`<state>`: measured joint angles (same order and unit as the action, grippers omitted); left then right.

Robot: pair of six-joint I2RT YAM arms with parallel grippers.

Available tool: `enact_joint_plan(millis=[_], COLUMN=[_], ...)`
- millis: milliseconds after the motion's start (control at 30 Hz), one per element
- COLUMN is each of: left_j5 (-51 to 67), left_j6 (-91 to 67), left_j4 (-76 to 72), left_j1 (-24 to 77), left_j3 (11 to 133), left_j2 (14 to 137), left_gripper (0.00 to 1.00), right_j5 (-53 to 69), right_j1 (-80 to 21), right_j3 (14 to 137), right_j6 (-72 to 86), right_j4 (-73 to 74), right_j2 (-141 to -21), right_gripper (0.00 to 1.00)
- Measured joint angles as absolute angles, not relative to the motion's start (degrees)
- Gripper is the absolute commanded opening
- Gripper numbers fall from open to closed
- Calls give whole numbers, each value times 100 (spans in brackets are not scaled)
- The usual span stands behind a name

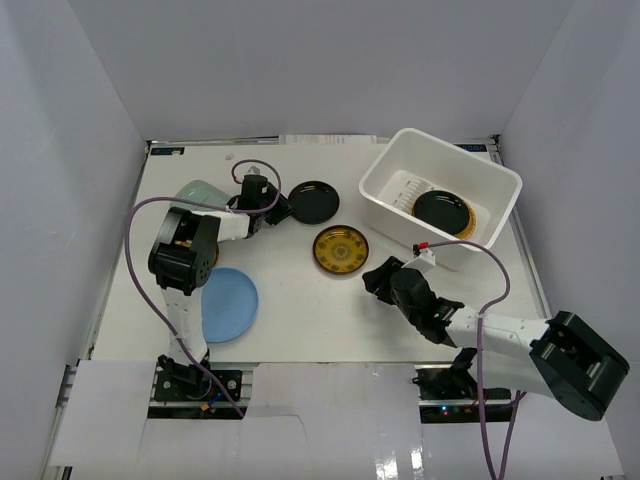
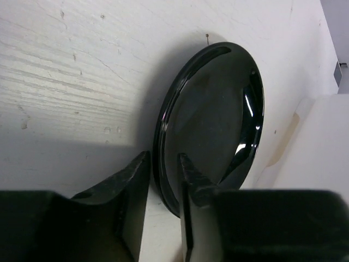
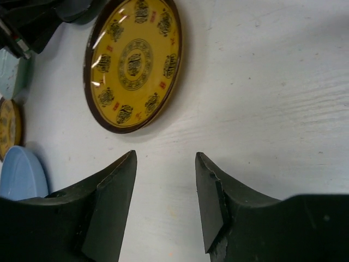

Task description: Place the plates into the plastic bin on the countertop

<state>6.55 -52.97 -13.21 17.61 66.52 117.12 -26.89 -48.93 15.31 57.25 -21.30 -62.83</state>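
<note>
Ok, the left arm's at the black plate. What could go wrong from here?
1. The left fingers pinch only the thin rim of the glossy black plate, so it could slip or swing once lifted.
2. The plastic bin already holds another black plate. A plate dropped in may land tilted on it.
3. The right fingers hang open by the gold-patterned plate, close to the bin, so the arms might crowd each other there.

Both arms, left arm (image 1: 185,255) and right arm (image 1: 500,330), are white tube links with chunky black joint housings. A purple cable (image 1: 127,255) loops off each one, and the fingers (image 3: 112,207) are matte black wedges.
</note>
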Motion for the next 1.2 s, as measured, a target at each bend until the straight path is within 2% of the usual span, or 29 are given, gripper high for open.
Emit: enact_joint_plan(millis=[33,100,167,233,467,533,567,600,633,667,700,900,1067,1200], left_j5=[687,705,731,786,794,766,738,696,661,633,604,405,410,582], left_j6=[-5306,-5354,-5378,-5380,-5393,-5400,-5400,-5400,-5402,-5408,-5408,-5433,-5435,-5564], left_j4=[-1361,-1400,-1446,-1461,-1507,-1496,-1481,-1433,-1413,-1391,-1380,-1398,-1354,-1337], left_j1=[1756,1752,1741,1728,1669,1643,1627,1621,1616,1614,1601,1586,1586,1605], left_j3=[6652,6657,6670,6733,6580,6324,6147,5977,5817,5675,5527,4851,4849,4976], left_j2=[11747,11797,11854,11896,11797,11579,11415,11212,10991,10768,10508,8698,7548,6978], left_gripper=[28,21,7,0,0,0,0,0,0,0,0,0,0,0], right_j5=[-2751,-2851,-2910,-2941,-2842,-2825,-2812,-2799,-2779,-2759,-2742,-2563,-2488,-2383], right_j1=[-4893,-4886,-4847,-4768,-4405,-4362,-4353,-4346,-4335,-4322,-4318,-4338,-4412,-4121], right_j3=[1533,1559,1656,1831,2255,2357,2414,2480,2545,2589,2637,2311,2106,2906], right_j6=[5813,5961,6093,6241,6578,6630,6652,6676,6698,6726,6740,6768,6005,4950], right_j4=[-2226,-2351,-2458,-2578,-3282,-3430,-3468,-3503,-3505,-3514,-3529,-3892,-3216,-2338], right_j2=[-6471,-6836,-7220,-7669,-8580,-8777,-8864,-8967,-9072,-9168,-9255,-8986,-7356,-5946], right_gripper=[53,52,52,52,52,48,43,32,26,13,8,8,8,8])
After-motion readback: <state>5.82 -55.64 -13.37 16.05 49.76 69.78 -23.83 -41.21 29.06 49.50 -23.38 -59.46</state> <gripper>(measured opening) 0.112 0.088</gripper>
